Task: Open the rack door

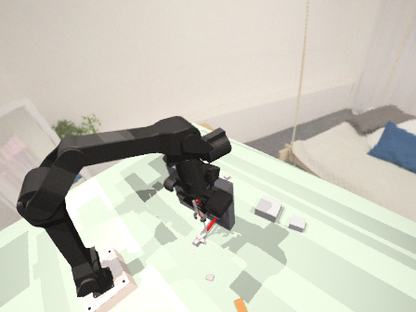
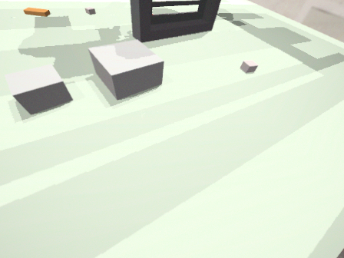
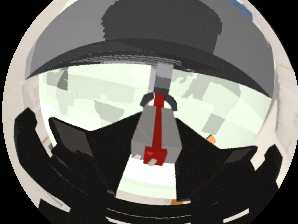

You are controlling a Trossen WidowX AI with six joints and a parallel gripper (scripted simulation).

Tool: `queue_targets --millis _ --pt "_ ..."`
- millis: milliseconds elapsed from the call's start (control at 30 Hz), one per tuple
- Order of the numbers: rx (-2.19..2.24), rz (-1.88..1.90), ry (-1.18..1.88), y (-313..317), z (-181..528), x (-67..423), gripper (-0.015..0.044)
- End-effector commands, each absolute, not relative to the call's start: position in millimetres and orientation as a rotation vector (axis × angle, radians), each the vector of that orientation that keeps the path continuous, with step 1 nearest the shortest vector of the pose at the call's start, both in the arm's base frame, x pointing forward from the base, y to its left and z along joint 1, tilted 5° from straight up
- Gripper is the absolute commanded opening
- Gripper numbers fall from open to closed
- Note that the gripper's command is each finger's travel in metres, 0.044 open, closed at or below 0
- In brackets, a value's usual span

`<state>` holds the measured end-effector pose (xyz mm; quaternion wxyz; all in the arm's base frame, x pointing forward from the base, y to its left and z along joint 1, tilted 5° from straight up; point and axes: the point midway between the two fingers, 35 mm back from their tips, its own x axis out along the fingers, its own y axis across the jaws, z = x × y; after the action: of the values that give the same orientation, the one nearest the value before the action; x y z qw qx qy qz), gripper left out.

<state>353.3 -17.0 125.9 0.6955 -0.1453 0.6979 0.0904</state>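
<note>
The rack frame (image 1: 231, 206) (image 2: 141, 23) stands dark grey on the table, mostly behind the arm in the top view and cut off at the top edge of the exterior view. The handle (image 1: 200, 213) (image 3: 158, 127), grey with a red stripe, stands out on the near side of the rack. My gripper (image 1: 197, 202) (image 3: 157, 119) comes from above, and its black fingers meet both sides of the handle in the wrist view. It is shut on the handle. A red bar (image 1: 211, 225) slants beside the handle's lower end. The door panel is largely hidden by the gripper; its angle cannot be told.
A large grey block (image 1: 268, 208) (image 2: 127, 63) and a smaller one (image 1: 297, 223) (image 2: 40, 88) lie beyond the rack. Small cubes lie at the near side (image 1: 210, 277) and on the far side (image 1: 227, 176) (image 2: 249, 66). An orange bar (image 1: 240, 305) (image 2: 37, 11) lies near the front.
</note>
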Motion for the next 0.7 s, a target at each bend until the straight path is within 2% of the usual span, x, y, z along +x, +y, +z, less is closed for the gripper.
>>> queue_targets --millis 0,233,400,667 --pt "-0.327 0.204 1.559 -17.2 124.9 352.6 0.0069" --pt "-0.327 0.204 1.559 -17.2 124.9 352.6 0.0022" --pt "-0.301 0.179 1.561 -17.2 124.9 352.6 0.0020" --pt "0.002 -0.123 1.559 -17.2 124.9 352.6 0.0020"
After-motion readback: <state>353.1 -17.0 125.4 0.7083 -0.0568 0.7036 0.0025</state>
